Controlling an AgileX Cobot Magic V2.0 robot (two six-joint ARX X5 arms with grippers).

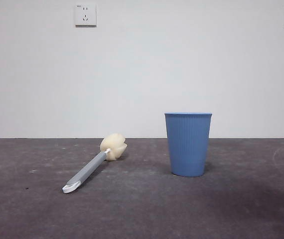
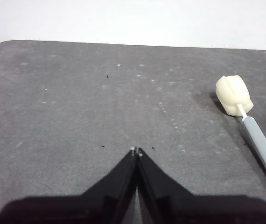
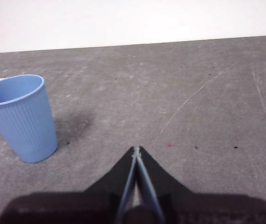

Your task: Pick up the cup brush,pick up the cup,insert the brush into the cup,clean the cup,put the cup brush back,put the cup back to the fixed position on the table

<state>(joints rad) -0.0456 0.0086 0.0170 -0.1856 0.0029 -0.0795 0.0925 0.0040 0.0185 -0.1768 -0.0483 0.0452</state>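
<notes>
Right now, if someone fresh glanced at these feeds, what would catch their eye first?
The blue cup stands upright on the dark grey table, right of centre in the front view. To its left the cup brush lies flat, apart from the cup, its cream sponge head toward the wall and its white looped tip nearest the camera. Both the left claw and the right claw hang shut and empty over bare table.

one cup brush (image 1: pixel 93 166), one cup (image 1: pixel 188 144)
</notes>
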